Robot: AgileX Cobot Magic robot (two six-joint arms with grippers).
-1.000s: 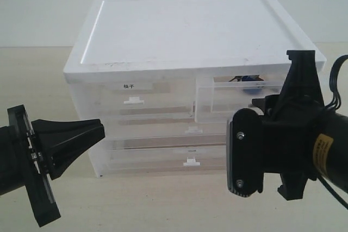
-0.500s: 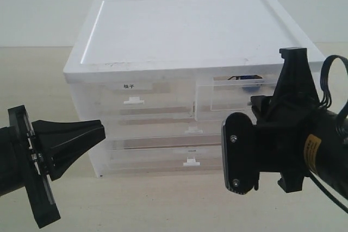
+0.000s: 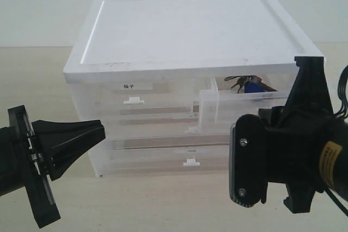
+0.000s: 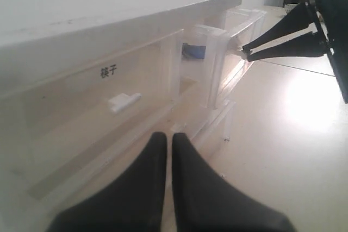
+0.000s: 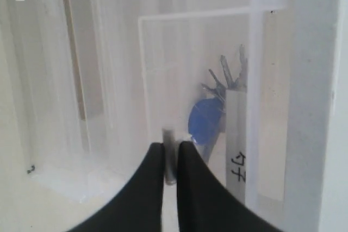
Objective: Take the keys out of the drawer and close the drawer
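Observation:
The drawer (image 3: 209, 106) at the cabinet's upper right stands pulled partway out. The keys (image 3: 247, 84) lie inside it, silver with a round blue fob (image 5: 205, 120). My right gripper (image 5: 169, 148) is shut on the drawer's small tab handle (image 5: 169, 158), which sticks up between the fingertips. In the exterior view its black wrist covers the drawer front and the jaws are hidden. The left wrist view shows its fingers (image 4: 272, 35) meeting at the drawer front (image 4: 215, 52). My left gripper (image 3: 100, 131) hovers shut and empty off the cabinet's lower left corner.
The white-topped clear drawer cabinet (image 3: 190, 25) stands on a beige table (image 3: 163, 199). Beside the open drawer is a shut half-width drawer with a bold black-character label (image 3: 129, 86). Two full-width drawers lie below; the lower one has a white tab (image 3: 190, 162).
My right gripper shut on the tab handle and drew back toward the camera, sliding the drawer out. The keys now show more fully. The left arm has not moved.

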